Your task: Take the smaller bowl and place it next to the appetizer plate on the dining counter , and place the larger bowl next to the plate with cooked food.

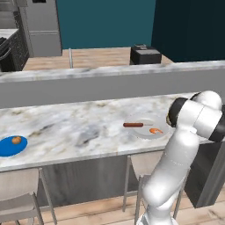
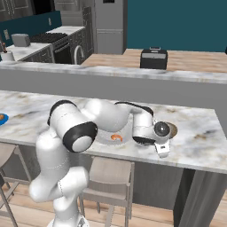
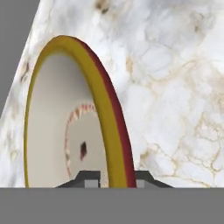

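Far left on the white-grey marble dining surface (image 1: 79,127), the flat bright-blue appetizer plate (image 1: 12,145) sits alone, no small marbled bowl beside it, so that half looks undone. To the right, the pale plate with cooked food (image 1: 147,128). The jaws are clamped on the wide cream bowl with orange-brown rim (image 3: 74,118), right by that plate, release pending.

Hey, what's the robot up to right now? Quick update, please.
Tool shut on the larger bowl's rim. Bowl low over the dining counter, beside the plate with cooked food. Nothing in the way.
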